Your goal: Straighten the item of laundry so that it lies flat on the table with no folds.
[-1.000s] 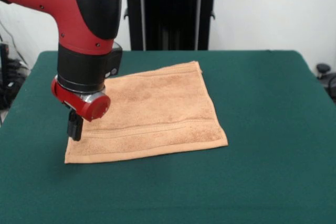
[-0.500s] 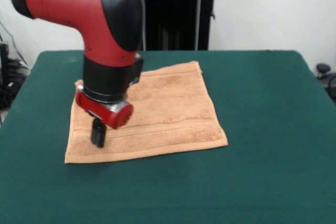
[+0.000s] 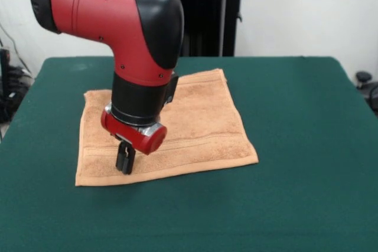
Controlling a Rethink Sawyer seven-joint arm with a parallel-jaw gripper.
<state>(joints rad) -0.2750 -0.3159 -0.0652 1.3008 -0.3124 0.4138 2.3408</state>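
Green table [image 3: 307,146] — towel [image 3: 201,116] flat, stripe left-right

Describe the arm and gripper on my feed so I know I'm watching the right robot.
The arm has glossy red shells with small dark screw holes and a rounded black elbow cover. Below sits a black cylindrical wrist, then a red collar with a silver ring. The gripper is small, black and blocky. No cables or markings show.

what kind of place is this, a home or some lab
Probably a robotics lab or test room, not a home: a red and black robot arm works over a tan terry-cloth towel on a bare dark green felt-topped table, with plain white walls behind.
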